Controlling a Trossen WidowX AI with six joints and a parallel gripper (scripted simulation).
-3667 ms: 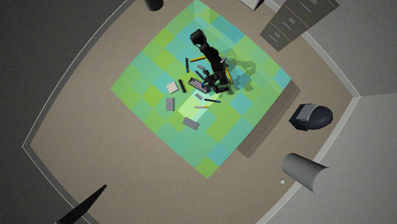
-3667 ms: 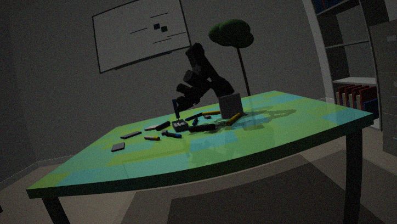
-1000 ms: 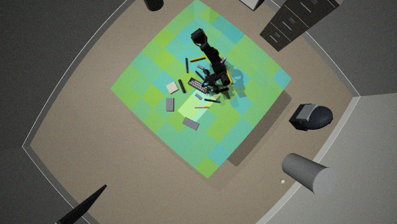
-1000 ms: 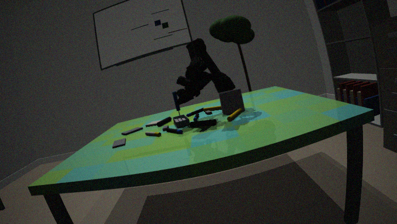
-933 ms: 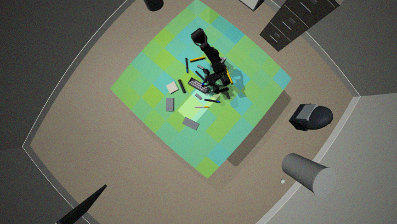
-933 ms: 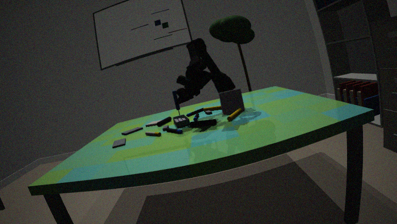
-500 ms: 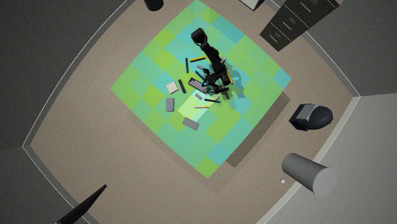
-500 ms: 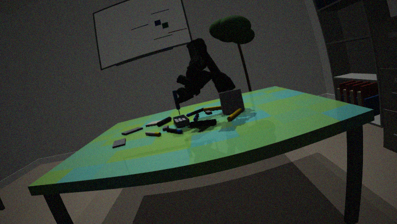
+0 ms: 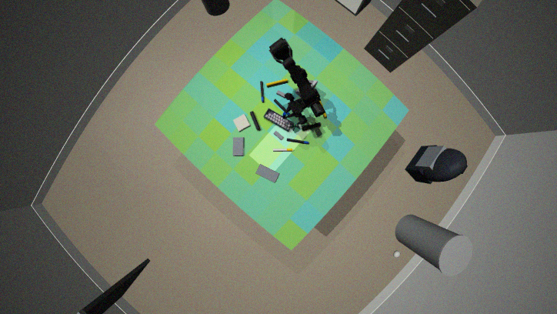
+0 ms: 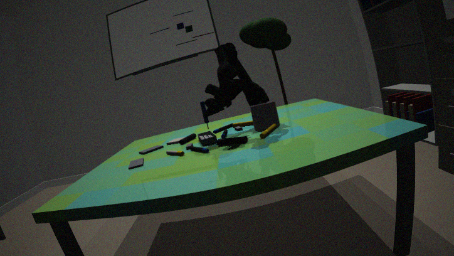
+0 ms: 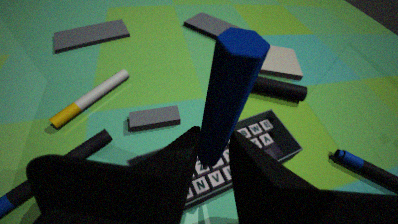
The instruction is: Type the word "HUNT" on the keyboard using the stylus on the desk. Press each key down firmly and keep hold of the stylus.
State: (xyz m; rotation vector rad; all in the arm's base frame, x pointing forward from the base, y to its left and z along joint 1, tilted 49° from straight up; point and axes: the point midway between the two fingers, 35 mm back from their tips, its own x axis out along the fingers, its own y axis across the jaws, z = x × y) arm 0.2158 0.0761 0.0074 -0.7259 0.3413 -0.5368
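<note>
My gripper (image 10: 206, 112) (image 11: 214, 135) is shut on the blue stylus (image 10: 203, 109) (image 11: 232, 90), which stands nearly upright between the fingertips. In the exterior view its thin tip points down and hangs a little above the keyboard (image 9: 278, 119) (image 10: 208, 142) (image 11: 290, 145). The keyboard is dark with pale lettered keys and lies on the table (image 9: 315, 177) (image 10: 187, 181). In the wrist view the letters N, V, Z, W, E and A can be read. The fingers and stylus cover other keys, and the tip is hidden there.
A small grey block (image 9: 278, 135) (image 11: 154, 118), a white-and-yellow marker (image 9: 282, 149) (image 11: 90, 98) and a black blue-ended marker (image 9: 298, 141) lie beside the keyboard. A black cylinder (image 9: 255, 121) (image 11: 280, 89) and a beige block (image 9: 241, 122) (image 11: 282, 61) lie past its far end.
</note>
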